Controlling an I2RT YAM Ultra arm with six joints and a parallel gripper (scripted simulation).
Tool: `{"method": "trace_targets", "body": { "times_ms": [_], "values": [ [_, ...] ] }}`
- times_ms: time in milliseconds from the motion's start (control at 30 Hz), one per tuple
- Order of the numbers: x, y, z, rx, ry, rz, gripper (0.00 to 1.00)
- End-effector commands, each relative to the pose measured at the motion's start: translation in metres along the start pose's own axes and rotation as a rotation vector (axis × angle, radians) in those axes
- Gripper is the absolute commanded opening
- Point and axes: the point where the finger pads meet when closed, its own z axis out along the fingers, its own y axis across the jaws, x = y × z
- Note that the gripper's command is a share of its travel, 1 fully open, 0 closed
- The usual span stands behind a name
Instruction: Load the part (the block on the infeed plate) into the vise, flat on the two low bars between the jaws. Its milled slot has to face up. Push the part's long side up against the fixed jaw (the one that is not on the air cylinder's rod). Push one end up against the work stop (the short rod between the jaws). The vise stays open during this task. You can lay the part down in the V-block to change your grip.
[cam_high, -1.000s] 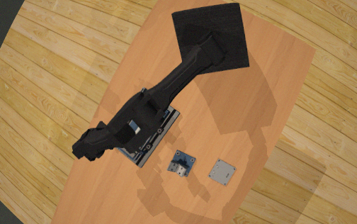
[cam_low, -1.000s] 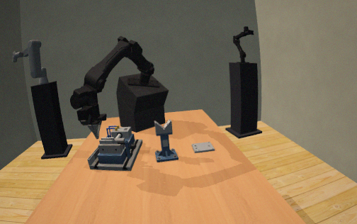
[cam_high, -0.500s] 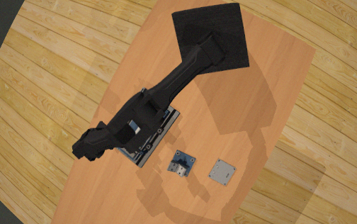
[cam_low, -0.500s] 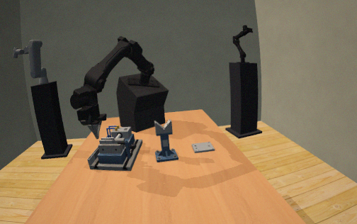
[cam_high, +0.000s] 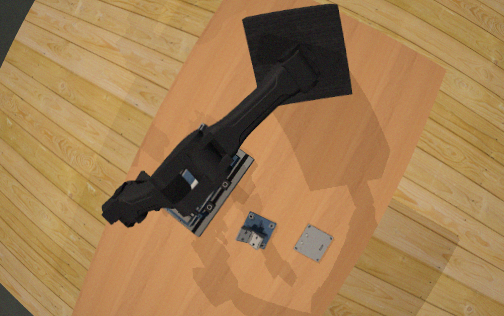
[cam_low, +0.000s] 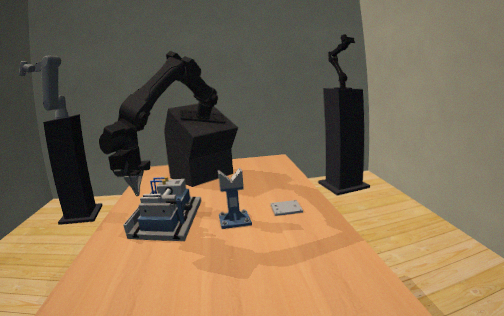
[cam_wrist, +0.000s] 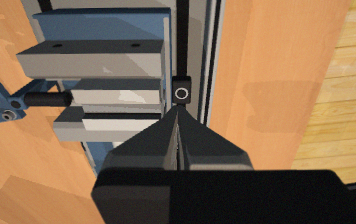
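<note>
The part (cam_wrist: 117, 96) lies between the vise jaws, its long slot facing up. Its long side is close along the fixed jaw (cam_wrist: 95, 65) (cam_low: 155, 209); whether they touch is not clear. Its left end in the wrist view is at or nearly at the tip of the work stop (cam_wrist: 47, 99). The low bars are hidden under it. The moving jaw (cam_wrist: 70, 131) stands apart on the other side. My gripper (cam_wrist: 177, 112) (cam_low: 138, 194) is shut and empty, its tips just past the part's other end. Its height there is unclear. The infeed plate (cam_high: 314, 243) (cam_low: 286, 207) is bare.
The V-block (cam_high: 255, 240) (cam_low: 231, 182) stands on its blue post between vise and plate, with nothing in it. A black clamp (cam_wrist: 181, 93) with a ring-shaped bolt sits on the vise base close ahead of my fingertips. The arm covers much of the vise in the top view.
</note>
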Motion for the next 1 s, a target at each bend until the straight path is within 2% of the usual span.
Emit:
{"method": "trace_targets", "body": {
  "times_ms": [0, 433, 833, 967],
  "values": [
    [-0.008, -0.001, -0.014, 0.016, -0.034, -0.003, 0.0],
    [-0.009, 0.0, -0.012, 0.016, -0.035, -0.004, 0.0],
    [-0.001, -0.006, 0.0, 0.011, -0.014, 0.011, 0.0],
    [-0.005, -0.002, -0.004, 0.013, -0.023, 0.003, 0.0]
  ]
}}
